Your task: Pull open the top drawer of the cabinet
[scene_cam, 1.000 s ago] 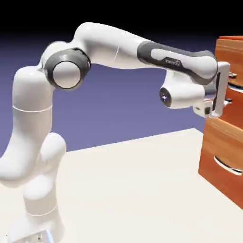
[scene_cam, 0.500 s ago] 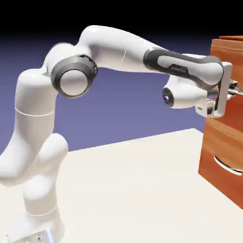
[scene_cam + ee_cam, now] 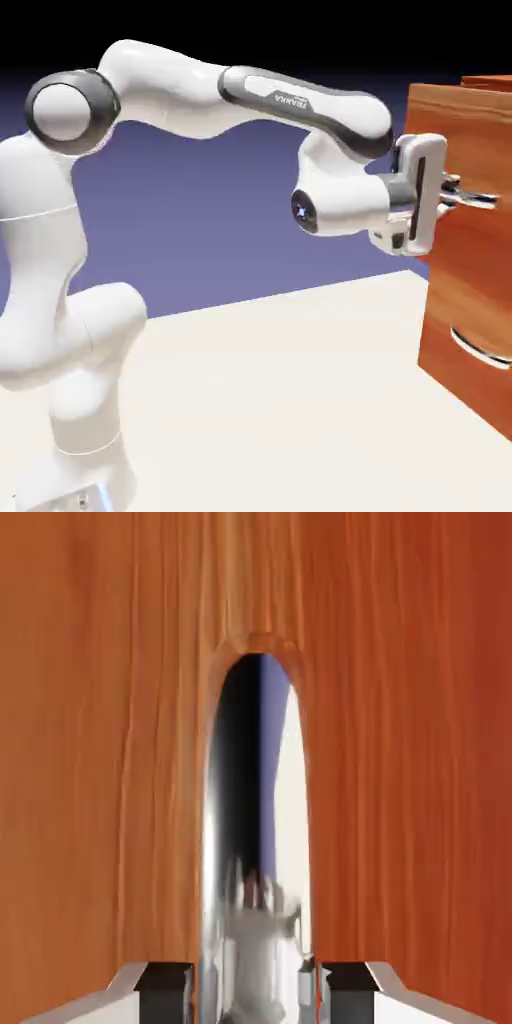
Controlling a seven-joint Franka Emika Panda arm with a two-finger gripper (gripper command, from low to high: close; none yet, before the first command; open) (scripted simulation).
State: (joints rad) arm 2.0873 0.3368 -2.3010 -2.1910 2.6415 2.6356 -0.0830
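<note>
The cabinet (image 3: pixel 452 322) stands at the exterior view's right edge, reddish-brown wood grain. Its top drawer (image 3: pixel 445 125) juts out to the left of the lower front. My gripper (image 3: pixel 452 194) is shut on the top drawer's silver handle (image 3: pixel 482 199), with the hand level and pointing at the drawer front. The hand view is filled by the drawer's wood (image 3: pixel 110 762), and the shiny curved handle (image 3: pixel 255 832) runs down the middle. That bar sits pinched between my two grey fingertips (image 3: pixel 165 982), and the gripper (image 3: pixel 255 990) is closed tight on it.
The lower drawer front carries its own silver handle (image 3: pixel 480 351) below my hand. The cream table (image 3: pixel 280 400) spreads from the robot's base to the cabinet's foot. My arm arches over from the lower left.
My gripper closed on the handle, then the hand drew back to the left. The top drawer's front came out with it, and the elbow swung up and left.
</note>
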